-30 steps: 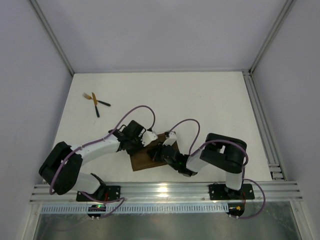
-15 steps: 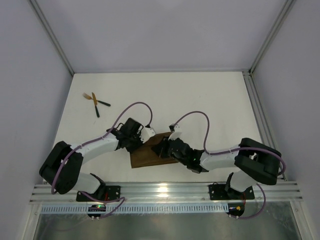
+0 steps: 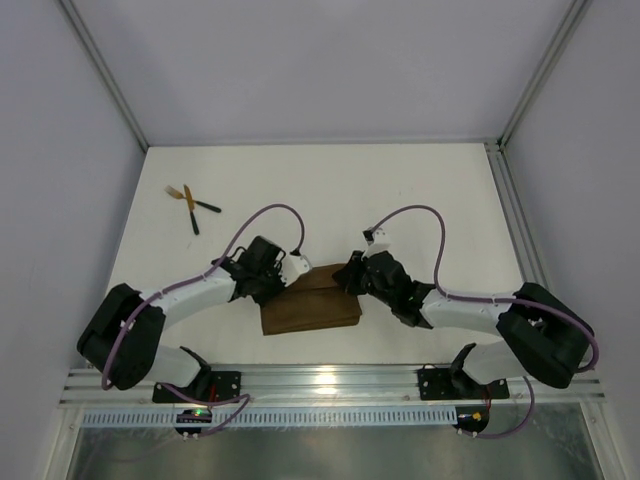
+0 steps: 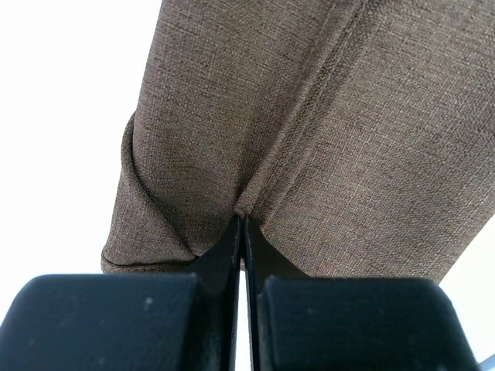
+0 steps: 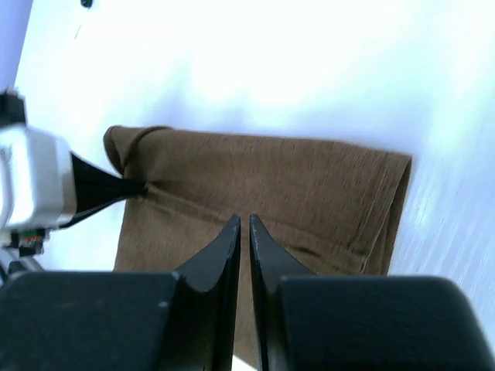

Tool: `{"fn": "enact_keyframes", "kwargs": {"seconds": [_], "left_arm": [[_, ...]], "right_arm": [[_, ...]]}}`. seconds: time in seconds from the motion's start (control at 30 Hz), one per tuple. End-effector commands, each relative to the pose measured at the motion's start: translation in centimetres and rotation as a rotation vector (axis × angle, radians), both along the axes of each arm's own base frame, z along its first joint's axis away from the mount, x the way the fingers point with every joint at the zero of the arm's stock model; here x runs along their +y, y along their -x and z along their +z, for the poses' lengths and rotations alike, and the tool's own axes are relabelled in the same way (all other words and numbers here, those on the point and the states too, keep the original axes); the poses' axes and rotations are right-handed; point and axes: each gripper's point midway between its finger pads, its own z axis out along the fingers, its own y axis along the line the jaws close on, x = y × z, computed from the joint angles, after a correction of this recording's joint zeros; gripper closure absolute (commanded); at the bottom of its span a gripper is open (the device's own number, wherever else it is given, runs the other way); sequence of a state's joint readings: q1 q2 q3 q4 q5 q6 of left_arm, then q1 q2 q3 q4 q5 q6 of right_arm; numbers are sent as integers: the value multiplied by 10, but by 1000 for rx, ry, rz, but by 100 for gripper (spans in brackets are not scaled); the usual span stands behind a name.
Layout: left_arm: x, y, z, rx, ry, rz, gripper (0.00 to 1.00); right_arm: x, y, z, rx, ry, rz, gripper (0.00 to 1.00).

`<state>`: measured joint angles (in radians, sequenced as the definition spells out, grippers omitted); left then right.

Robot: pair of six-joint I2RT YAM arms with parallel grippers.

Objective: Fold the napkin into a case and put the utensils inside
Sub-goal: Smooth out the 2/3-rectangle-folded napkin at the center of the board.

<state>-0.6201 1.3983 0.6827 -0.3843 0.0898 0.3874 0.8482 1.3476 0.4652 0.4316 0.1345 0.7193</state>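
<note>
The brown napkin (image 3: 310,308) lies folded into a flat oblong near the front of the white table. My left gripper (image 3: 290,283) is shut on the napkin (image 4: 325,116), pinching a ridge of cloth at its far left edge (image 4: 241,215). My right gripper (image 3: 350,276) hovers just over the napkin's far right part (image 5: 271,193), jaws a narrow slit apart with nothing between them (image 5: 244,222). The left gripper's fingers (image 5: 100,189) show at the left of the right wrist view. The utensils (image 3: 192,206), gold heads on thin black handles, lie crossed at the far left, away from both grippers.
An aluminium rail (image 3: 330,380) carrying both arm bases runs along the near edge. A second rail (image 3: 520,240) borders the table's right side. Grey walls close off the left, back and right. Purple cables (image 3: 270,215) arch above each forearm.
My right arm swung out to the right and its gripper slid from the napkin's middle to its far right end, rising clear of the cloth. The cloth now lies flatter. The left gripper stayed put.
</note>
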Motion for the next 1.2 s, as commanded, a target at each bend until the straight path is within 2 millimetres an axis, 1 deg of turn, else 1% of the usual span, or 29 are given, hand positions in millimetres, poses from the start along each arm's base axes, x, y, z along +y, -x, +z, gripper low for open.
{"fn": "enact_keyframes", "kwargs": {"seconds": [0.0,0.03,0.07,0.1,0.2,0.23,0.27,0.3,0.33,0.47,0.5,0.53,0.57,0.63,0.67,0.7,0.73,0.77,0.8,0.83,0.87,0.9,0.93,0.97,1.0,1.03,1.1,1.13,1.17], "left_arm": [[7,10,-13,23,-24,-35,100],[8,10,-14,21,-27,-37,100],[8,10,-15,20,-26,-39,100],[8,12,-15,25,-23,-41,100],[6,17,-15,35,-3,-59,100],[5,18,-13,34,7,-63,100],[3,19,-12,38,16,-72,100],[3,22,-12,49,21,-77,100],[0,25,-10,56,39,-100,100],[-1,33,-4,87,49,-137,96],[-2,36,-3,97,55,-147,86],[0,39,0,111,56,-150,77],[-6,39,11,105,98,-157,65],[-10,42,24,110,136,-168,57],[-17,39,39,99,183,-178,54],[-20,37,50,87,207,-179,54],[-22,36,57,97,220,-176,54],[-26,31,70,98,249,-170,58],[-28,30,75,110,273,-152,62],[-30,26,80,109,289,-138,68],[-30,18,84,91,304,-114,81],[-28,7,88,54,291,-70,88],[-27,0,85,60,288,-4,94],[-28,-9,85,38,290,21,99],[-27,-13,83,40,282,32,100],[-27,-15,74,62,266,26,100],[-24,-20,67,73,255,32,100],[-18,-26,59,67,216,56,100],[-15,-31,54,55,197,75,100]], "right_arm": [[9,-19,6,-35,11,36,88],[8,-19,-10,-7,36,32,88],[8,-20,-15,-1,39,30,88],[6,-18,-26,27,45,17,88],[1,-17,-50,67,58,-17,91],[0,-19,-53,74,48,-40,91],[-2,-17,-62,92,56,-49,91],[-4,-16,-67,102,58,-60,92],[-4,-18,-71,108,53,-75,92],[-7,-17,-79,128,61,-90,94],[-8,-15,-82,135,62,-90,94],[-8,-15,-82,133,61,-94,94],[-9,-14,-83,138,62,-95,95],[-12,-13,-84,138,66,-103,95],[-13,-13,-83,135,69,-104,95],[-13,-14,-82,131,69,-106,95],[-14,-13,-83,134,74,-107,96],[-14,-14,-82,131,76,-105,96],[-13,-14,-82,128,78,-99,95],[-12,-14,-83,132,79,-94,96],[-12,-14,-83,134,80,-92,95],[-10,-14,-82,131,78,-89,96],[-10,-14,-84,133,79,-87,96],[-9,-14,-84,133,77,-86,96],[-9,-14,-84,133,77,-86,96],[-9,-14,-84,132,76,-82,96],[-10,-13,-86,136,81,-83,96],[-10,-13,-86,136,81,-83,96],[-10,-13,-87,139,82,-83,96]]}}
